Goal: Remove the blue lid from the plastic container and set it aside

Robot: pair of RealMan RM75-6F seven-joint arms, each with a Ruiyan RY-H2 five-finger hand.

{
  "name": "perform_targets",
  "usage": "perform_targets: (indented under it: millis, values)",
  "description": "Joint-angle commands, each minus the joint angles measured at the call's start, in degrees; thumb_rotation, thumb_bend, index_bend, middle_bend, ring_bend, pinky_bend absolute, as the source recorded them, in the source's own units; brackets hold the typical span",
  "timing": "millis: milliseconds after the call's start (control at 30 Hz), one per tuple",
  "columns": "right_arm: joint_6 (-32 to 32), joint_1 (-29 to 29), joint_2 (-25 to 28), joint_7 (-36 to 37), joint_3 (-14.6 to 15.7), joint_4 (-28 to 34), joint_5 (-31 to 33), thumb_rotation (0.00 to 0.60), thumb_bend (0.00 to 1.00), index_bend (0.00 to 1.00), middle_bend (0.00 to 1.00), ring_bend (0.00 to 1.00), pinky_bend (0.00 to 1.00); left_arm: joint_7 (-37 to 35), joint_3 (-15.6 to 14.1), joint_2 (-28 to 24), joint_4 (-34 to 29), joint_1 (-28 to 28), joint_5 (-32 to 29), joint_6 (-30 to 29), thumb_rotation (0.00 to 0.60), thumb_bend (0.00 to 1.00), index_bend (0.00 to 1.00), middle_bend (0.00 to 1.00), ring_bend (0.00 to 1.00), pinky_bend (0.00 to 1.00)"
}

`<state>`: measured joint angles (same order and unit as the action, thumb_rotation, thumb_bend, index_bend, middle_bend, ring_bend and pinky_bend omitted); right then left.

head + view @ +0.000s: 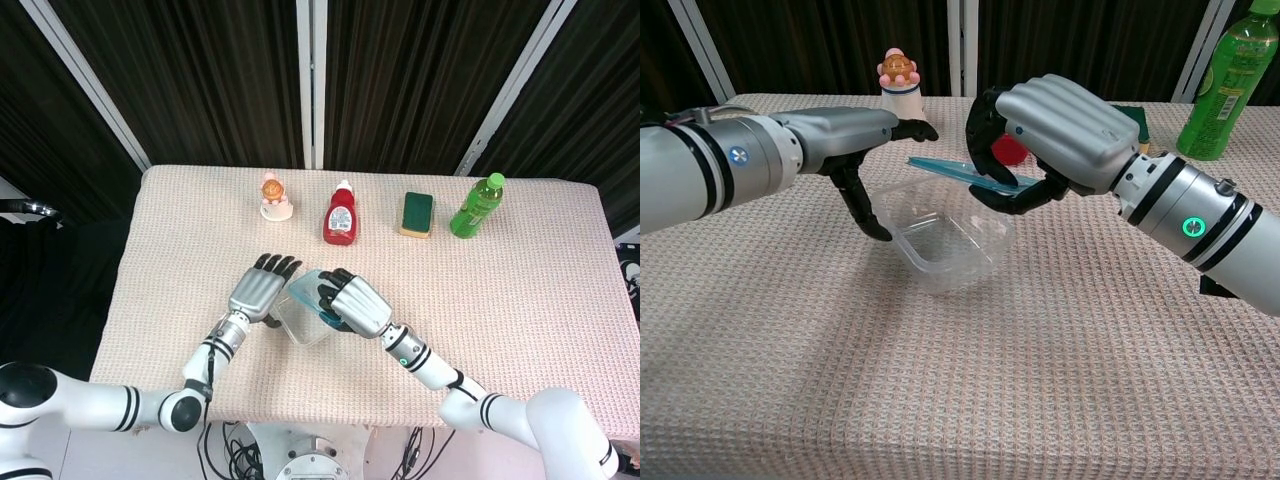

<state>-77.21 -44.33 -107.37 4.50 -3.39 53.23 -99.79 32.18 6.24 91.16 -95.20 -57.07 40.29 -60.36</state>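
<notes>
My right hand [1060,135] grips the thin blue lid [950,169] and holds it tilted in the air, just above and right of the container. The clear plastic container [945,245] sits uncovered on the cloth, tipped toward me. My left hand [845,135] hovers at the container's left side with fingers spread and thumb pointing down near the rim; whether it touches is unclear. In the head view the lid [303,282] shows between the left hand [258,290] and right hand [352,303], over the container [303,325].
Along the back of the table stand a small figurine [276,196], a red sauce bottle [341,216], a green sponge [417,213] and a green drink bottle [477,205]. The beige cloth [520,290] stretches bare to the right and left of the hands.
</notes>
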Motion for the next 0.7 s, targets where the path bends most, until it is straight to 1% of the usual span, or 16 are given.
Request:
perform_targets:
  millis: [33,167,267,400,500,600,667,700]
  values:
    - [-0.9,-0.3,0.3,-1.8,-0.1,-0.6,-0.7,0.6,0.34,0.9,0.54,0.29,0.38,-1.5,0.3,-1.6,-0.8,1.5,1.0,-0.7,0.6,0.03,0.0,0.02,0.0,0.03]
    - [-1.9,0.1,1.3,-3.8,-0.2,-0.6,-0.8,0.6,0.35,0.9,0.55,0.3,0.38,-3.1,0.4,-3.8,-1.3,3.8,2.8,-2.9,0.6,0.03,0.0,0.02,0.0,0.02]
    - [-1.9,1.0,3.1,-4.5,-0.2,0.1,0.0,0.6,0.35,0.9,0.55,0.3,0.38,-4.4,0.5,-5.7,-1.6,5.9,4.0,-5.1,0.6,0.03,0.0,0.02,0.0,0.02]
    - [-1.3,3.0,6.0,-4.5,0.2,0.8,1.8,0.6,0.35,0.9,0.54,0.3,0.39,-7.4,0.6,-8.5,-1.9,9.4,6.2,-8.1,0.6,0.03,0.0,0.02,0.0,0.02]
    - [-0.1,4.9,8.0,-4.2,0.8,1.0,3.7,0.6,0.35,0.87,0.54,0.3,0.39,-10.4,0.5,-10.2,-2.1,12.2,8.5,-10.0,0.6,0.03,0.0,0.02,0.0,0.02]
    - [1.9,7.0,10.4,-4.7,1.5,2.3,6.0,0.6,0.34,0.79,0.52,0.29,0.38,-13.2,-0.3,-11.8,-2.3,15.3,11.3,-12.2,0.6,0.03,0.0,0.02,0.0,0.02]
    - [4.6,8.1,12.5,-5.2,1.9,4.9,8.1,0.6,0.33,0.67,0.47,0.25,0.35,-15.0,-0.7,-12.6,-2.1,17.2,12.8,-13.6,0.6,0.03,0.0,0.02,0.0,0.02]
    - [6.8,8.6,14.3,-5.6,2.1,7.6,9.6,0.6,0.32,0.57,0.42,0.22,0.32,-16.2,-0.9,-13.0,-1.9,18.5,13.6,-14.5,0.6,0.03,0.0,0.02,0.0,0.02]
